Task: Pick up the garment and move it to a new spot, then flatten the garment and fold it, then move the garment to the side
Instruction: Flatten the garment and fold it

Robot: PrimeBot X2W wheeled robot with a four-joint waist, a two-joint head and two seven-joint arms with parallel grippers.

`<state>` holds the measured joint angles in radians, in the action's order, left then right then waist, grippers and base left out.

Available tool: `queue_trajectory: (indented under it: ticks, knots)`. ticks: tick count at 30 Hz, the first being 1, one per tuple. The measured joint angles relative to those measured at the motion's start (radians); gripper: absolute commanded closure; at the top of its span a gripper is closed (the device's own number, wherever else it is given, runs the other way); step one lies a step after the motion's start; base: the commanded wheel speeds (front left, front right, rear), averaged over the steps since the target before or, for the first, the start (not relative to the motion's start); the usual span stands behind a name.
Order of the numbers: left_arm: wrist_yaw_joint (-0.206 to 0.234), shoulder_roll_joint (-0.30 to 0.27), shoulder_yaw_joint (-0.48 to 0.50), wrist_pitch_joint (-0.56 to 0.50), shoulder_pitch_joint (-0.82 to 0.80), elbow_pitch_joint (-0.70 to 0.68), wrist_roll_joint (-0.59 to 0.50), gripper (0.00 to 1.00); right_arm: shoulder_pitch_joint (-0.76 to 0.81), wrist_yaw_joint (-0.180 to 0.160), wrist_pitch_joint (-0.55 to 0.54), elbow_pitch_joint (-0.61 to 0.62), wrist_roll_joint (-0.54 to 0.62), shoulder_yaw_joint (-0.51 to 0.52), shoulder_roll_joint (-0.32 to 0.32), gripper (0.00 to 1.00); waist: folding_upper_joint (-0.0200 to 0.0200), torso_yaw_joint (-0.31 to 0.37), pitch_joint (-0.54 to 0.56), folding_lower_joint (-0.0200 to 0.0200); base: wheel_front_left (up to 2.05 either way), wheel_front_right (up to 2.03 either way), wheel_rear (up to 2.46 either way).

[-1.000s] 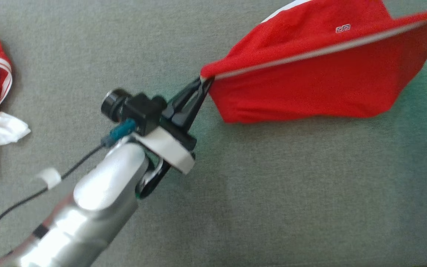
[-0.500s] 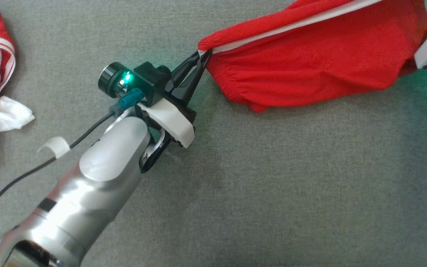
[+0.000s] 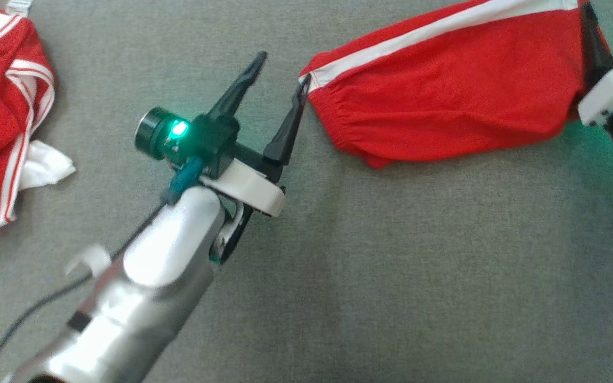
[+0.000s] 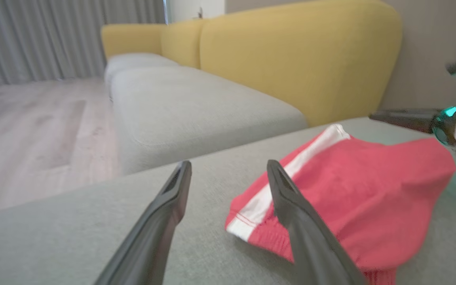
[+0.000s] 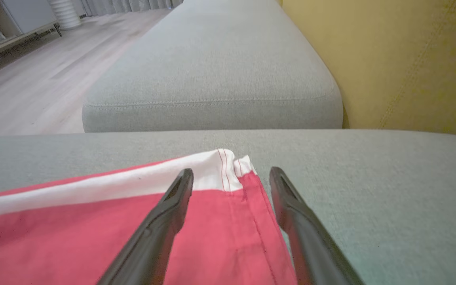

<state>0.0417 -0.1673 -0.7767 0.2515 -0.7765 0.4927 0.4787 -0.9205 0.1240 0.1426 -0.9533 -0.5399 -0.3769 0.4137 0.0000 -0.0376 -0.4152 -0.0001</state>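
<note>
**Fig. Red garment [image 3: 445, 101] lying on the grey cushion [image 3: 391, 276], upper right of the head view.**
The cloth looks soft, light and limp, and is probably best pinched at its corners, by the gathered waistband or the white-striped hem. The left gripper [image 3: 282, 68], mid-frame, slants toward the near corner, jaws spread and empty. The right gripper [image 5: 231, 172] hovers over the far corner, jaws likewise spread.

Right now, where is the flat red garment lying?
Head view, upper right: the garment lies on the grey cushion, spread between the open left gripper and the right gripper.
</note>
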Motion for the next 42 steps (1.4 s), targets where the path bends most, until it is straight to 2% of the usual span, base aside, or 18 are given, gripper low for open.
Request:
queue_trajectory:
  ticks: [4, 8, 13, 14, 15, 22, 27, 30, 36, 42]
  knots:
    - [0.082, -0.003, 0.098, 0.005, 0.128, -0.177, -0.098, 0.0, 0.033, 0.0, -0.041, -0.067, -0.06, 0.013, 0.036, 0.0, 0.0, -0.028, 0.013, 0.0001, 0.0, 0.0, 0.0]
    - [0.097, -0.002, 0.157, 0.005, 0.272, -0.312, -0.162, 0.0, 0.055, 0.0, -0.096, -0.128, -0.119, 0.033, 0.065, 0.0, 0.0, -0.069, 0.02, 0.0, 0.0, 0.0, 0.0]
    - [0.097, 0.006, 0.209, 0.005, 0.394, -0.41, -0.207, 0.0, 0.073, 0.0, -0.171, -0.14, -0.218, 0.063, 0.089, 0.0, 0.0, -0.129, 0.02, 0.0, 0.0, 0.0, 0.0]
    - [0.092, 0.008, 0.22, 0.005, 0.411, -0.42, -0.214, 0.0, 0.073, 0.0, -0.187, -0.14, -0.23, 0.065, 0.1, 0.3, 0.0, -0.139, 0.021, 0.0, 0.0, 0.0, 0.0]
    - [0.089, 0.011, 0.23, 0.005, 0.428, -0.43, -0.221, 0.0, 0.073, 0.0, -0.199, -0.139, -0.239, 0.065, 0.109, 1.0, 0.0, -0.148, 0.022, 0.0, 0.0, 0.0, 0.0]
    - [0.062, 0.04, 0.291, 0.005, 0.477, -0.467, -0.259, 0.0, 0.142, 0.0, -0.18, -0.12, -0.264, 0.057, 0.127, 1.0, 0.0, -0.153, 0.063, 0.0002, 0.0, 0.0, 0.0]
    - [0.054, 0.054, 0.334, 0.005, 0.496, -0.472, -0.285, 0.0, 0.206, 0.0, -0.114, -0.139, -0.259, 0.06, 0.195, 1.0, 0.0, -0.125, 0.106, 0.0001, 0.0, 0.0, 0.0]
    - [0.049, 0.057, 0.364, 0.005, 0.537, -0.471, -0.285, 0.0, 0.212, 0.0, -0.077, -0.109, -0.259, 0.06, 0.204, 1.0, 0.0, -0.097, 0.126, 0.0001, 0.0, 0.0, 0.0]
    - [0.027, 0.063, 0.393, 0.005, 0.562, -0.466, -0.305, 0.0, 0.178, 0.0, -0.052, 0.05, -0.242, 0.026, 0.167, 1.0, 0.0, -0.052, 0.163, 0.0001, 0.0, 0.0, 0.0]
    - [0.01, 0.085, 0.407, 0.005, 0.562, -0.461, -0.315, 0.0, 0.169, 0.0, -0.037, 0.23, -0.204, -0.021, 0.05, 1.0, 0.0001, -0.025, 0.173, 0.0001, 0.0, 0.0, 0.0]
